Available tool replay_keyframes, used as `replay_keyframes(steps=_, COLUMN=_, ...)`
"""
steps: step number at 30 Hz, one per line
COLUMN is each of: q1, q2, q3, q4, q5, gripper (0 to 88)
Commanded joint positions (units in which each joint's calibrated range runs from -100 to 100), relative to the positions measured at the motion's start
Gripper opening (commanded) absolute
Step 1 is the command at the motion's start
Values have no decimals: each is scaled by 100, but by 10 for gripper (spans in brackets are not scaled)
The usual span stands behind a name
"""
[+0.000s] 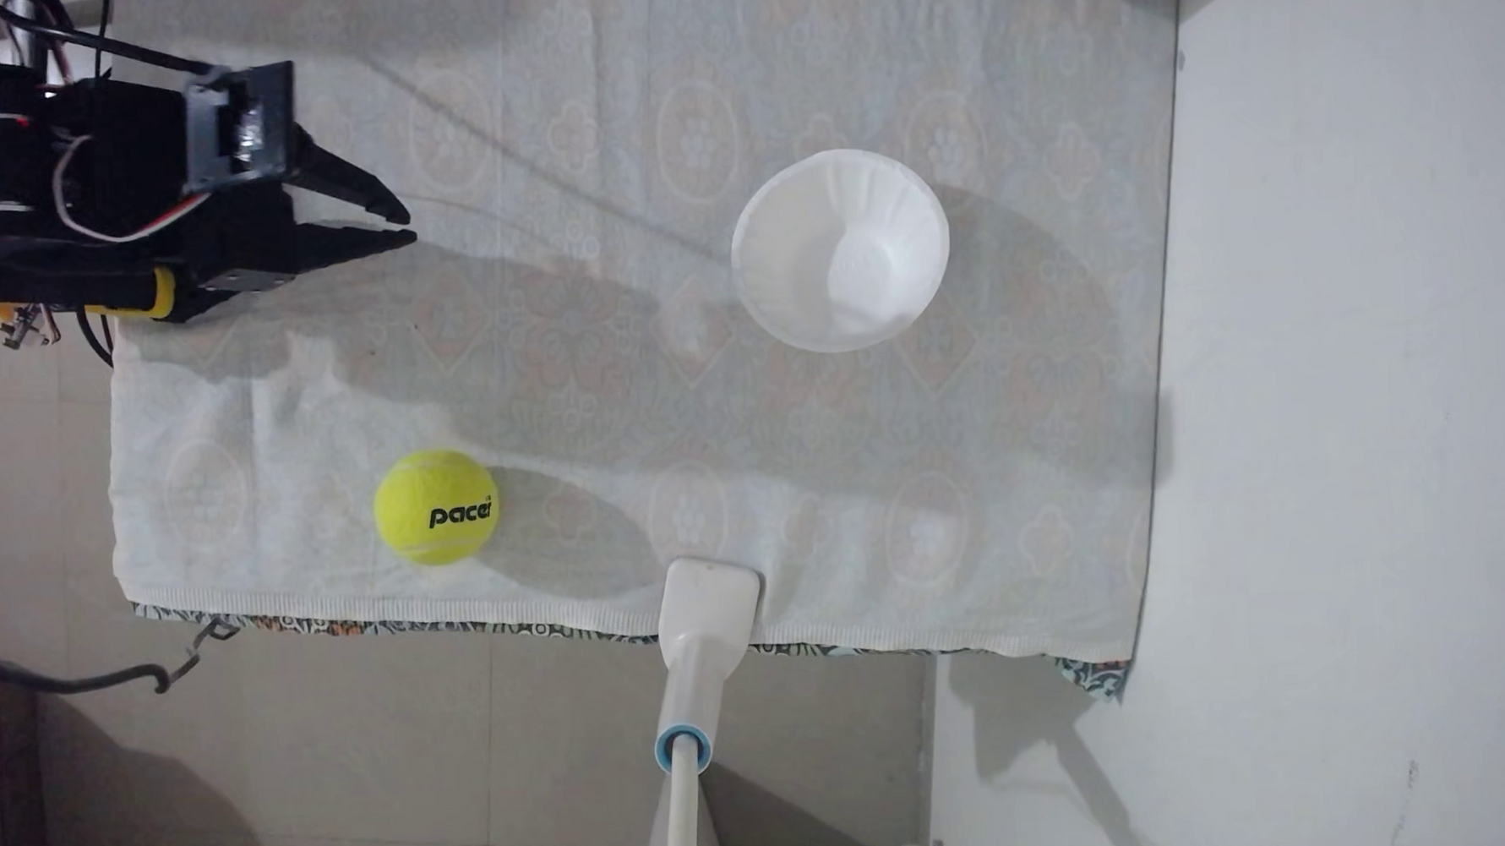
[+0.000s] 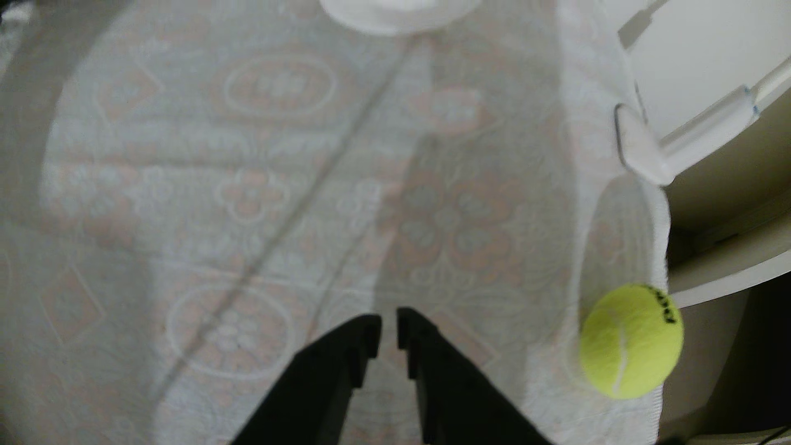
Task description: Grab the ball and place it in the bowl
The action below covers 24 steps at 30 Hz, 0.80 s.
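**A:** ok so where's this at? The ball (image 1: 435,507) is just sitting on the white patterned towel (image 1: 542,107) that covers the tabletop, close to the towel's lower edge in the fixed view and nearer its left corner than the right. "pacer" lettering faces up. Nothing's touching it.

**B:** yeah, looks like nothing's been done yet imo. The bowl (image 1: 841,250) is empty, upright, out toward the right half of the towel and well apart from the ball. So the grab, the carry and the drop are all left.

**A:** and the claw (image 1: 406,225)? It's at the towel's upper left corner in the fixed view, holding nothing. Tips are nearly together, only a thin slit between them in the wrist view (image 2: 388,327). I'd say it needs to spread a lot wider before that ball fits.

**B:** agreed. In the wrist view the ball (image 2: 631,341) is way off to the right, right at the towel's edge, so the arm isn't lined up on it at all.

**A:** anything in the way?

**B:** there's a white flat-headed handle with a blue ring (image 1: 707,623) poking over the lower edge, between ball and bowl but off to the side. Probably fine for a lifted carry. My worry is the ball rolling off that near edge if it gets nudged. Also a loose dark cable (image 1: 84,681) down on the floor, out of play.
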Motion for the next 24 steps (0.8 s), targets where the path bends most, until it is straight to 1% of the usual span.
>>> replay_keyframes(steps=1, q1=307, q2=314, q3=-706, q4=-45, q5=34, gripper=2)
replay_keyframes(steps=16, q1=1387, q2=1143, q3=-2097, q4=-184, q5=68, gripper=1)
replay_keyframes(steps=24, q1=1750, q2=1497, q3=-2578, q4=-184, q5=88, gripper=1)
